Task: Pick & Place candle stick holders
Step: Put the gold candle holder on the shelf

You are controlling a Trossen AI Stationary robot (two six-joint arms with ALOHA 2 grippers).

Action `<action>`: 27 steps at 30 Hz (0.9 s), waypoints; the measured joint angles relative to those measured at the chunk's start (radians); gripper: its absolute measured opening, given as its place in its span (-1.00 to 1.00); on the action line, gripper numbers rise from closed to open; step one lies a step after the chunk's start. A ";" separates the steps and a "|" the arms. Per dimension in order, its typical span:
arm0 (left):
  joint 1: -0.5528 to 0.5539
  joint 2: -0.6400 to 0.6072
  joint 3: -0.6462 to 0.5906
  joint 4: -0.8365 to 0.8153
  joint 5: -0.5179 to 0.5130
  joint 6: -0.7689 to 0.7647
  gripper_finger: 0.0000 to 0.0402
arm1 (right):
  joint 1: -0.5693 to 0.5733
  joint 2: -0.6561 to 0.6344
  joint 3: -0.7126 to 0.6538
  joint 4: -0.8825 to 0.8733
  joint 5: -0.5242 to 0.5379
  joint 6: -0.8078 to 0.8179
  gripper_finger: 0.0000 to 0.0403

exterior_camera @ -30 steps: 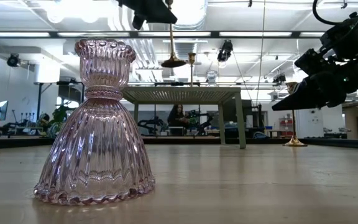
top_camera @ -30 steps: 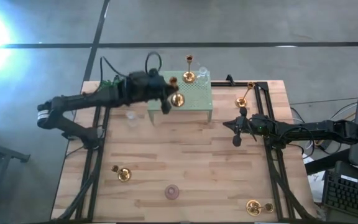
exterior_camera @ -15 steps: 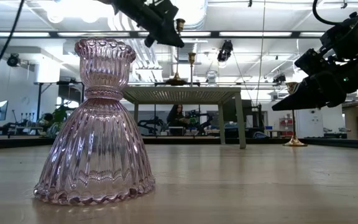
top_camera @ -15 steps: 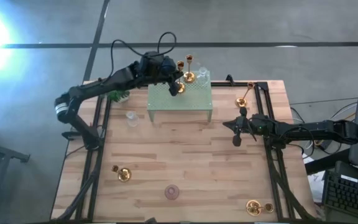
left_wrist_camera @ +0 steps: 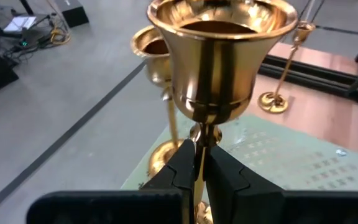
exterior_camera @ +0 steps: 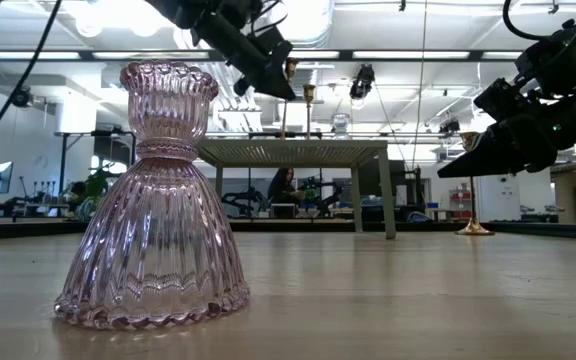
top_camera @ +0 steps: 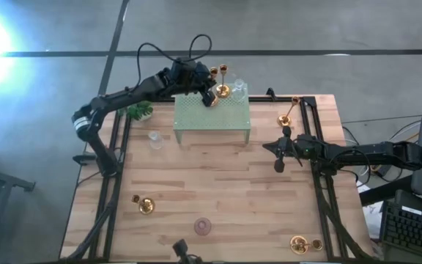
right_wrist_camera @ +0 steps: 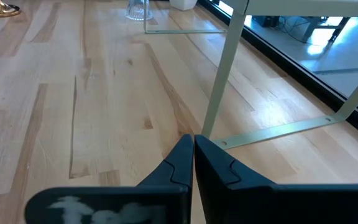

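Note:
My left gripper (top_camera: 209, 94) is over the far part of the green perforated stand (top_camera: 229, 121), shut on a gold candlestick (left_wrist_camera: 222, 56). In the low view this candlestick (exterior_camera: 284, 105) stands upright, its base at the stand's top; I cannot tell whether it rests there. A second gold candlestick (top_camera: 223, 88) stands on its base on the stand, right beside it. A third (top_camera: 288, 114) stands on the table at the far right. Two more stand on the table near the front left (top_camera: 143, 204) and front right (top_camera: 302, 244). My right gripper (top_camera: 279, 149) is shut and empty above the table's right half. My left gripper pinches the candlestick's thin stem (left_wrist_camera: 202, 138) between its two fingers (left_wrist_camera: 180, 167), just below the cup. The fingers come slanting down from the table's left and lie across the stem. The candlestick is upright, cup up, its base down at the stand's top.
A clear glass holder (top_camera: 238, 89) stands on the stand's far right corner. Another clear glass holder (top_camera: 154, 138) and a small green plant (top_camera: 139, 111) are left of the stand. A pink ribbed glass holder (top_camera: 203, 226) stands near the front edge.
My left gripper has carried the gold candlestick toward the table's far edge and right, across the stand, and lowered it. Its base, which hung well above the stand, is now down at the stand's top beside the second candlestick.

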State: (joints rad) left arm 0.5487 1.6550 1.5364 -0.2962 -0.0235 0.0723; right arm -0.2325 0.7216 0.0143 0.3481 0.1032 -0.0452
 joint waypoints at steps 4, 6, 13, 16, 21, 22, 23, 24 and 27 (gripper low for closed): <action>0.002 0.007 0.000 0.032 0.000 -0.002 -0.90 | 0.000 0.000 0.000 0.000 0.000 0.000 -0.96; 0.002 0.012 0.000 0.045 0.004 -0.003 -0.90 | 0.000 0.000 0.000 0.000 0.000 0.000 -0.96; 0.002 0.015 -0.029 0.084 0.009 -0.021 -0.90 | 0.000 0.000 0.000 0.000 0.000 0.000 -0.96; 0.005 0.005 -0.071 0.135 0.009 -0.041 -0.90 | 0.000 0.000 0.000 0.000 0.000 0.000 -0.96; 0.008 -0.017 -0.130 0.183 0.016 -0.068 -0.90 | 0.000 0.000 0.000 0.000 0.000 0.000 -0.96; 0.008 -0.023 -0.134 0.175 0.016 -0.069 -0.90 | 0.000 0.000 0.000 0.000 0.000 0.000 -0.96; 0.008 -0.029 -0.134 0.160 0.016 -0.068 -0.90 | 0.000 0.000 0.000 0.000 0.000 0.000 -0.96; 0.008 -0.039 -0.134 0.143 0.017 -0.067 -0.90 | 0.000 0.000 0.000 0.000 0.000 0.000 -0.96; 0.008 -0.067 -0.137 0.101 0.019 -0.064 -0.90 | 0.000 0.000 0.000 0.000 0.000 0.000 -0.96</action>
State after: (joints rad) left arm 0.5564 1.5883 1.3998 -0.1948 -0.0044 0.0088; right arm -0.2323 0.7216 0.0143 0.3485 0.1031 -0.0453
